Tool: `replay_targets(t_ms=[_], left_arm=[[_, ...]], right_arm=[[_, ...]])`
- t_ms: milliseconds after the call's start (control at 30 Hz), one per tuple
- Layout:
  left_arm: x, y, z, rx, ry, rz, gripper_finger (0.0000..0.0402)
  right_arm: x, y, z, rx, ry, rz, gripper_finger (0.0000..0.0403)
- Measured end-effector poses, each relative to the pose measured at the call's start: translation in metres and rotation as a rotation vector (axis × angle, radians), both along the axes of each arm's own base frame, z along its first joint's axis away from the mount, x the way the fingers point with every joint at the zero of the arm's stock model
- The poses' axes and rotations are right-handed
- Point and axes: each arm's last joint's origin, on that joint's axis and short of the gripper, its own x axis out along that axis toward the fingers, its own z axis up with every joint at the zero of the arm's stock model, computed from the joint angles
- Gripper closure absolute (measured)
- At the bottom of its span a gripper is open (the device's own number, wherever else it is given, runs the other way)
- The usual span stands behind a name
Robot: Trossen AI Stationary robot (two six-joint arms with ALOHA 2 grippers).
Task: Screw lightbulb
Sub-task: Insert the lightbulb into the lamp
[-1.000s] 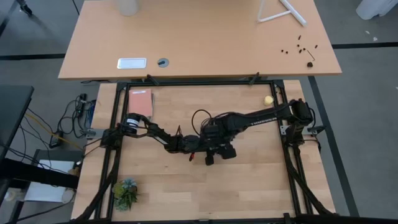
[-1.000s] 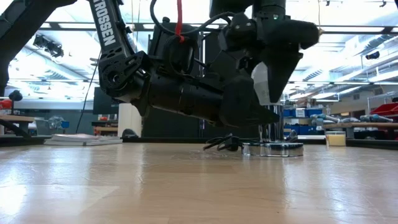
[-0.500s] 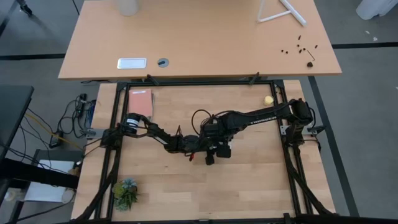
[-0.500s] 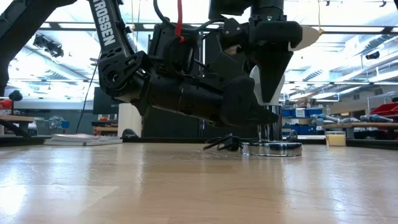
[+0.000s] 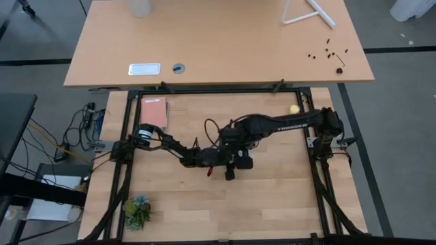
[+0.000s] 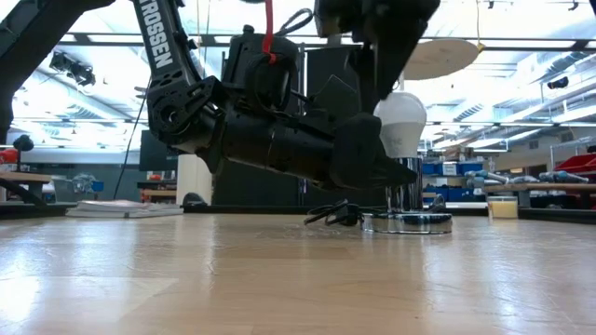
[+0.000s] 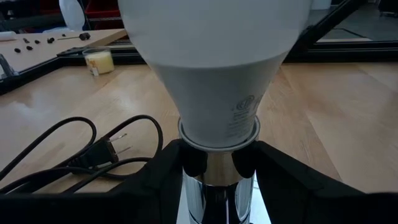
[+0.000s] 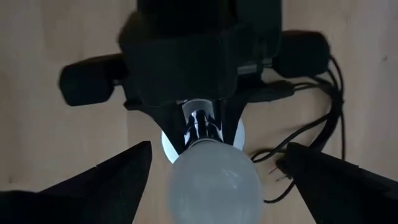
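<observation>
Bulb: the white bulb (image 7: 214, 59) stands upright with its screw end down in the chrome socket (image 7: 217, 186), near the middle of the wooden table (image 5: 272, 197). In the low view the frosted globe (image 6: 400, 123) shows clear above the socket's silver base (image 6: 407, 222).
Socket: a shiny upright tube on a round silver disc resting flat on the table; seen from above in the right wrist view, the tube (image 8: 200, 124) sits directly under the globe (image 8: 214, 180).
Left gripper: the left gripper (image 7: 217, 168) lies low over the table, reaching in from the left side of the frame, its two dark fingers (image 7: 165, 177) pinching the socket tube just beneath the bulb's neck. The fingers touch the tube on both sides.
Right gripper: the right gripper (image 8: 211, 174) hangs above the bulb, pointing straight down. Its fingers (image 8: 109, 177) are spread wide, one on each side of the globe and clear of it, touching nothing.
Right arm: reaches in from the table's right edge toward the centre, ending over the left gripper in the high view (image 5: 238, 144).
Cord: a black cord (image 7: 74, 155) with a two-prong plug (image 7: 115, 148) lies loose on the wood just beside the socket.
Candle: a small yellow candle in a glass jar sits near the far right corner of the table, well apart from the bulb.
Plant: a small green plant (image 5: 138, 207) sits at the near left corner.
Book: a reddish book (image 5: 154, 112) lies at the far left corner.
</observation>
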Motion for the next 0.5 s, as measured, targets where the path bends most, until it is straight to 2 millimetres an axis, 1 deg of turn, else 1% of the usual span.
replay_targets(t_ms=[233, 400, 467, 500], left_arm=[[0.000, 0.000, -0.001, -0.002, 0.013, 0.001, 0.0222], [0.000, 0.000, 0.000, -0.003, 0.007, 0.001, 0.0222], [0.000, 0.000, 0.000, -0.003, 0.007, 0.001, 0.0222], [0.000, 0.000, -0.001, -0.003, 0.007, 0.001, 0.0222]], right_arm=[[-0.002, 0.000, 0.033, -0.009, -0.049, 0.061, 0.0027], [-0.020, 0.001, 0.055, -0.009, -0.146, 0.111, 0.0027], [-0.028, 0.001, 0.058, 0.019, -0.199, 0.116, 0.0027], [-0.032, 0.001, 0.057, 0.027, -0.229, 0.110, 0.0027]])
